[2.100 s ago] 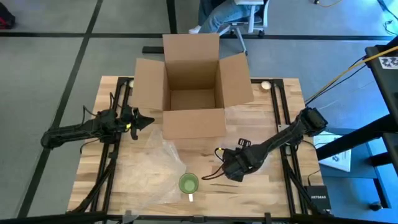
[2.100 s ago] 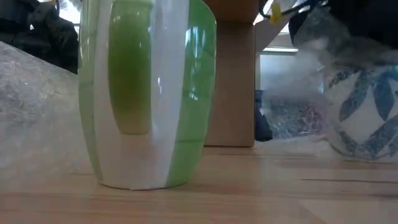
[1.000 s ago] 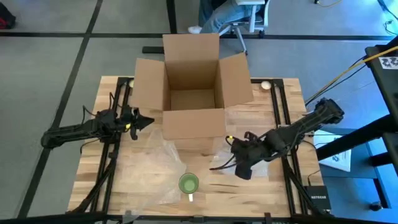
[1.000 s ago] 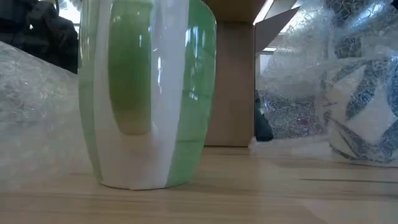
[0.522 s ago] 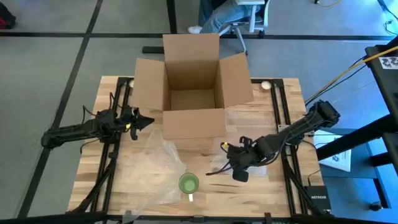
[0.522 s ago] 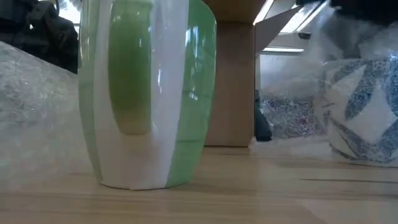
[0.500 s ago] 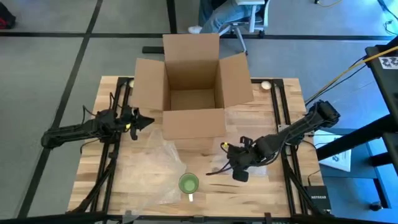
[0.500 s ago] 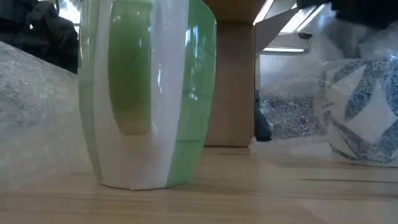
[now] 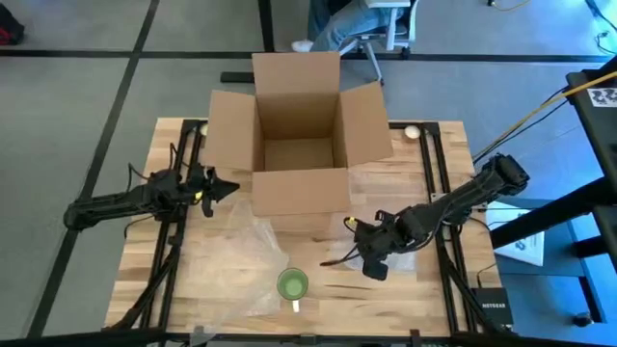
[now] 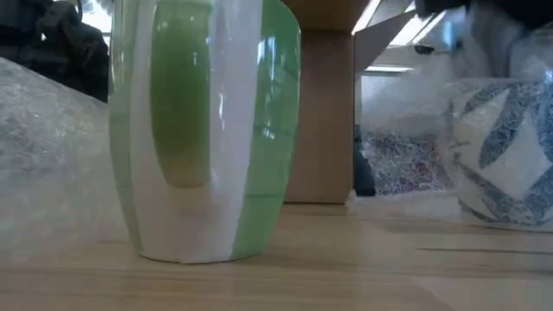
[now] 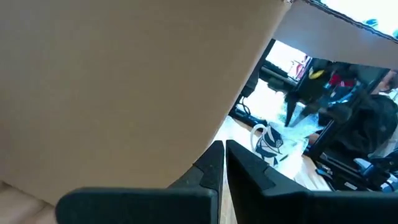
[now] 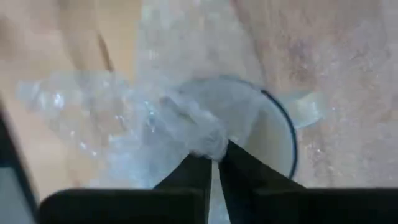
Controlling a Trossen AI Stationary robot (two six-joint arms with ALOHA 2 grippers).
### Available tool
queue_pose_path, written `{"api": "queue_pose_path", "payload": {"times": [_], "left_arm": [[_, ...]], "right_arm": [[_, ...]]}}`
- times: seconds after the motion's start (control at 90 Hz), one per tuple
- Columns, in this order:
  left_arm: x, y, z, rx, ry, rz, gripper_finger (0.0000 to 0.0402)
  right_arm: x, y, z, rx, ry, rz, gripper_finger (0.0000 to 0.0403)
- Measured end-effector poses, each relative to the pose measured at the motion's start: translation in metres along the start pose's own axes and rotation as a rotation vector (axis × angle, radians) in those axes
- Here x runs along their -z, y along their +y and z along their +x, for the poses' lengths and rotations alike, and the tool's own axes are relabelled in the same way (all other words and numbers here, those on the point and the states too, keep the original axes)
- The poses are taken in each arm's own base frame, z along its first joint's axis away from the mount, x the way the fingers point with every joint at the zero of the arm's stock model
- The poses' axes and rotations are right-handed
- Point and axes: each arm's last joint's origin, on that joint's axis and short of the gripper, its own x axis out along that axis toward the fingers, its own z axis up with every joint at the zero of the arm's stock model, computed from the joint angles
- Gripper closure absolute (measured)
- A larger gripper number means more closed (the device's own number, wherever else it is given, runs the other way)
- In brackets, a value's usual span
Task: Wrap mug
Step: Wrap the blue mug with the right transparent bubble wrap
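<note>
Right pincer (image 9: 359, 253) pinches bubble wrap (image 12: 186, 127), mug (image 9: 292, 284) nearby.

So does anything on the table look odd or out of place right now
Yes. The green mug stands bare at the near edge, clear of both hands. The right hand is pinching bubble wrap over a different, blue-patterned mug. The left hand waits beside the cardboard box.
</note>
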Motion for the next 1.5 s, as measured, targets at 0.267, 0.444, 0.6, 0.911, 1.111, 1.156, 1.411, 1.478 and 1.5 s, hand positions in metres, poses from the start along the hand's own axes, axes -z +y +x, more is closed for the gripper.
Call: {"api": "queue_pose_path", "payload": {"times": [0.267,0.444,0.6,0.911,1.111,1.156,1.411,1.478,1.5], "left_arm": [[0.000,0.000,0.000,0.000,0.000,0.000,0.0402],[0.000,0.000,0.000,-0.002,0.002,0.003,0.0402],[0.001,0.000,0.000,-0.006,0.012,0.008,0.0402],[0.001,0.001,0.000,-0.008,0.015,0.001,0.0402],[0.001,0.001,0.000,-0.008,0.015,0.012,0.0402],[0.001,0.001,0.000,-0.008,0.015,0.012,0.0402],[0.002,0.001,0.000,-0.009,0.016,0.009,0.0402],[0.002,0.001,0.000,-0.009,0.017,0.009,0.0402],[0.002,0.001,0.000,-0.009,0.017,0.009,0.0402]], "right_arm": [[-0.005,0.009,-0.047,-0.083,-0.051,0.009,0.0389],[0.001,0.007,-0.020,-0.009,-0.031,-0.005,0.0389],[0.006,-0.007,0.026,0.083,-0.022,0.010,0.0389],[0.004,-0.022,0.058,-0.015,0.024,0.117,0.0385],[-0.005,-0.017,0.033,-0.008,0.053,0.108,0.0324],[-0.007,-0.016,0.027,-0.003,0.047,0.095,0.0306],[-0.013,-0.016,-0.004,0.064,0.072,-0.005,0.0243],[-0.014,-0.015,-0.015,0.074,0.085,-0.010,0.0241],[-0.015,-0.014,-0.019,0.076,0.088,-0.011,0.0241]]}}
